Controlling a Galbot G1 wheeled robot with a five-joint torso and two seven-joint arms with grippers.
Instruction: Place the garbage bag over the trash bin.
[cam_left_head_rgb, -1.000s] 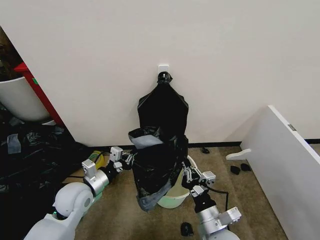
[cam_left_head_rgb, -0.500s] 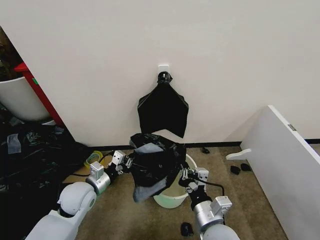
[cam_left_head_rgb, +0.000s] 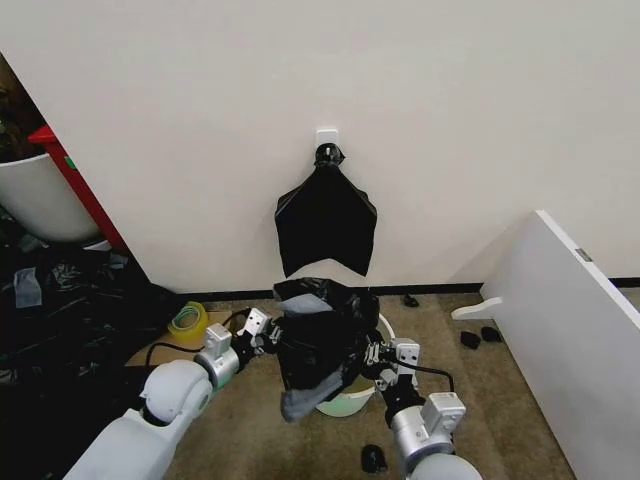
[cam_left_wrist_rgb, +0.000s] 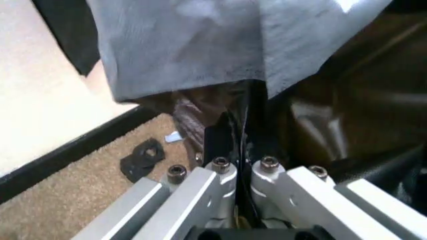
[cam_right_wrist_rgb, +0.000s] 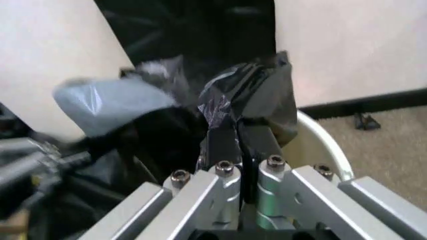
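The garbage bag (cam_left_head_rgb: 322, 335), glossy black with a grey inside flap, hangs stretched between my two grippers over the cream-white trash bin (cam_left_head_rgb: 352, 404). Its lower part drapes down the bin's front-left side. My left gripper (cam_left_head_rgb: 271, 336) is shut on the bag's left edge, and the left wrist view shows that pinch (cam_left_wrist_rgb: 241, 150) on the bag (cam_left_wrist_rgb: 327, 115). My right gripper (cam_left_head_rgb: 373, 354) is shut on the bag's right edge (cam_right_wrist_rgb: 235, 132), just inside the bin's rim (cam_right_wrist_rgb: 328, 147). Most of the bin's opening is hidden by the bag.
A black bag bunch (cam_left_head_rgb: 326, 220) hangs on the wall behind the bin. Black plastic sheeting (cam_left_head_rgb: 60, 330) and a big white tub (cam_left_head_rgb: 35, 200) lie at the left. A white panel (cam_left_head_rgb: 575, 335) leans at the right. A yellow-green tape roll (cam_left_head_rgb: 187, 320) and small black bits (cam_left_head_rgb: 372, 458) lie on the carpet.
Both grippers have come down with the bag, from in front of the hanging bunch to the bin's rim. The left gripper has also moved right, toward the bin.
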